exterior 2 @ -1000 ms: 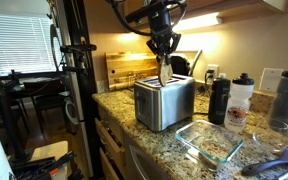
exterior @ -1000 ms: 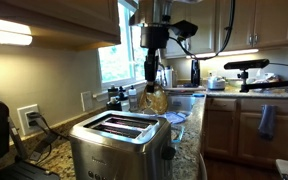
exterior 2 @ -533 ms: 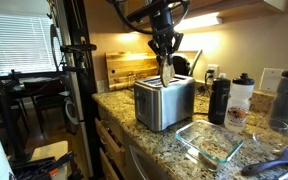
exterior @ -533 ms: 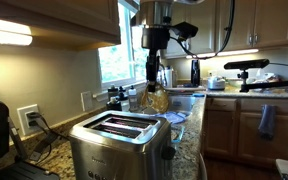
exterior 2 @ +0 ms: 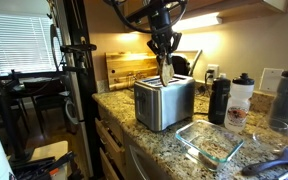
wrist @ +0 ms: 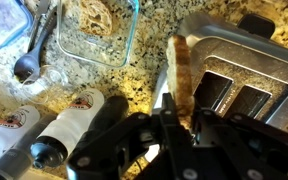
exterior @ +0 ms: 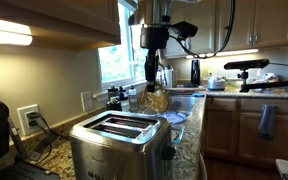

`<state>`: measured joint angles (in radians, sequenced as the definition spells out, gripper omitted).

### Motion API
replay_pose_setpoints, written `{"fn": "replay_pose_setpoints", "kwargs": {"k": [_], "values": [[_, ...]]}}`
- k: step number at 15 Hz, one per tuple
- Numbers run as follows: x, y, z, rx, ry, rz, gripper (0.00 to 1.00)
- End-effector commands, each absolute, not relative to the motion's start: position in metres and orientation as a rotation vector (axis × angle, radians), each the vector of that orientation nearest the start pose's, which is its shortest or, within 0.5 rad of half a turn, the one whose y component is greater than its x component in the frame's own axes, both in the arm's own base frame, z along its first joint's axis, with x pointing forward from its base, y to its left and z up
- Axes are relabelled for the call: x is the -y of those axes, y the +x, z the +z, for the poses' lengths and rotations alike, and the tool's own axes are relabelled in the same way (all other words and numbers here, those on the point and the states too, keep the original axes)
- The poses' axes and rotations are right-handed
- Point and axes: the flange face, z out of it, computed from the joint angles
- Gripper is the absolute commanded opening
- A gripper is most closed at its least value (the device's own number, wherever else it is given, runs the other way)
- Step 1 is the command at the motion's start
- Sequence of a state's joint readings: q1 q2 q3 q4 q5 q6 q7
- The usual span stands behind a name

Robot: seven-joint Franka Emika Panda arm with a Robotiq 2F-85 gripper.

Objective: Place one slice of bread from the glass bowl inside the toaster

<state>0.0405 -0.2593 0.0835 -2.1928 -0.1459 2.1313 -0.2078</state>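
Roughly halfway, judging by the layout: pickup done, insertion not. Largest first: big boxy brushed stainless-steel toaster (exterior: 119, 142) at lower centre of an exterior view and filling the right half of the wrist view, both long dark top slots (wrist: 239, 95) looking empty. Next, shallow clear bluish glass bowl (exterior 2: 209, 142) at lower right of an exterior view, on the speckled granite counter (exterior 2: 144, 140), apart from the toaster; also at upper middle of the wrist view, with what looks like another tan round piece inside, cut by the top edge. Then black Robotiq gripper (exterior 2: 165, 57) at upper centre, clenched on the thin tan rounded slice of bread (exterior 2: 166, 72), hanging upright above the toaster top. In the wrist view, slice edge-on at centre, seemingly just beside the nearer slot rather than over it. Judged left to do: line up with a slot, lower in, let go. Cannot tell whether the slice's bottom edge touches the toaster or clears it: too small in both exterior views. Finger contact on the slice buried behind the gripper's own black body at the bottom of the wrist view. Bottles (wrist: 74, 122) at lower left there cut off, labels unreadable.
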Motion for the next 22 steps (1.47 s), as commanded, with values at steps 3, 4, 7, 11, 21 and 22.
{"fn": "replay_pose_setpoints", "kwargs": {"k": [3,4,7,11,21,22], "values": [[-0.063,0.480,0.524,0.610,-3.258,-0.350,0.08],[-0.063,0.480,0.525,0.604,-3.259,-0.356,0.08],[-0.065,0.480,0.530,0.589,-3.267,-0.370,0.08],[-0.071,0.479,0.529,0.600,-3.271,-0.367,0.08],[-0.087,0.482,0.531,0.643,-3.245,-0.371,0.08],[-0.088,0.483,0.531,0.645,-3.244,-0.373,0.08]]}}
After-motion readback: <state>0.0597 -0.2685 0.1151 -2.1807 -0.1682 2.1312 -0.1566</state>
